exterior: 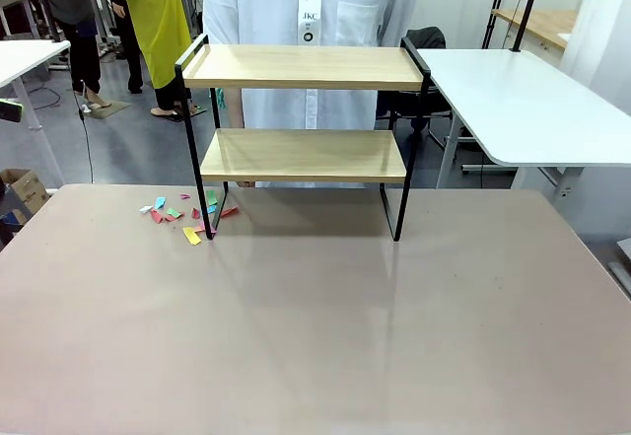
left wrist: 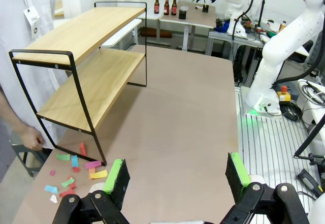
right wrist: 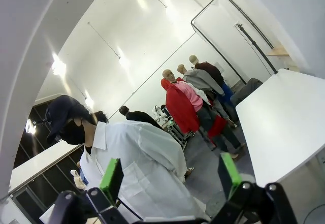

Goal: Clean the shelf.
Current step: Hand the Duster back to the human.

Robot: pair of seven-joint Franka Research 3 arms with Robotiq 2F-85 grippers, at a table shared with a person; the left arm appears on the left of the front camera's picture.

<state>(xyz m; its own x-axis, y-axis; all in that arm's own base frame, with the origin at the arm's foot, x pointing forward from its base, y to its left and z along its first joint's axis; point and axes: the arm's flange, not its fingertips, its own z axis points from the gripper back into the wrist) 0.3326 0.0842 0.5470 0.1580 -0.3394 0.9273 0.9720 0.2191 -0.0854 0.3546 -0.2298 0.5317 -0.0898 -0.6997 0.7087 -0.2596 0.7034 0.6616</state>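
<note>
1. Table [exterior: 315,336]: fills the lower half of the front view.
2. Shelf [exterior: 304,154]: stands on the table's far part, upper centre of the front view; upper board directly above lower board.
3. Paper scraps [exterior: 182,216]: scattered on the table around the shelf's left front foot, left of centre in the front view; lower left in the left wrist view.
4. Person [exterior: 311,21]: directly behind the shelf, top centre of the front view.
5. Second table [exterior: 532,109]: right of the shelf, upper right, behind the main table.
6. Left tool [left wrist: 175,176]: bottom edge of the left wrist view, above bare table, right of the scraps, jaws apart.
7. Person's hand [left wrist: 31,138]: left edge of the left wrist view, beside the shelf's lower board.
</note>
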